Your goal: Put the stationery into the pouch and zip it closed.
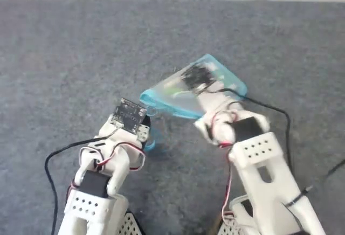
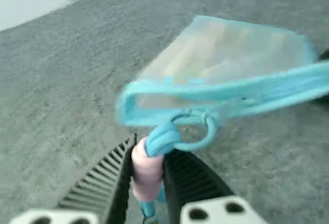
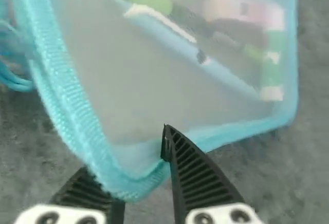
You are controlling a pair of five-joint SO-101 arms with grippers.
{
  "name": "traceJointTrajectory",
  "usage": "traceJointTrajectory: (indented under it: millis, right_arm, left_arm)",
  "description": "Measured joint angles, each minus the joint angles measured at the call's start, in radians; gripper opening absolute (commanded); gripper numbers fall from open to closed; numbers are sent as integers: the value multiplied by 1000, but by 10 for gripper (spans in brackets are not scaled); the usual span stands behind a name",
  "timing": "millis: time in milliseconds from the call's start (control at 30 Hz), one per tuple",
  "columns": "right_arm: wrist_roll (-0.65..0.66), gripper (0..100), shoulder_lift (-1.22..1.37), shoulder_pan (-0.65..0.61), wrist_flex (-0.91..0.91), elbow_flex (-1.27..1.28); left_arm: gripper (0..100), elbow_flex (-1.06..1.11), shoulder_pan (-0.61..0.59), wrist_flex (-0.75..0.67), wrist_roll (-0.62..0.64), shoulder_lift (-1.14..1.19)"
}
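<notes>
Nearest the front edge of the grey felt-covered table (image 1: 64,57), the left gripper (image 2: 149,153) was closed tight on the pink-and-blue cord pull (image 2: 148,168), whose turquoise ring (image 2: 199,131) hung from the zipper. Beyond it, the right gripper (image 3: 126,152) pinched the fabric-trimmed edge of the translucent turquoise pouch (image 3: 154,80), held over the table's middle with assorted pens and markers (image 3: 205,23) inside. We could not tell how far the zip was closed. We judged three risks: the soft pull could slip from the fingers under tension; the thin trim could work free of the right fingers, so the pouch would follow the pull; a tilted mouth could spill pens.
</notes>
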Motion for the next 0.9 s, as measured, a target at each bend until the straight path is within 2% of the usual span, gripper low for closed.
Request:
traceJointTrajectory:
  millis: [400, 600, 900]
  right_arm:
    - [112, 6, -15, 212, 9, 2]
    - [169, 6, 81, 316, 9, -15]
    - [172, 6, 256, 365, 11, -138]
  left_arm:
    - [10, 0, -29, -2, 0, 0]
    - [10, 0, -26, -2, 0, 0]
    - [11, 0, -21, -2, 0, 0]
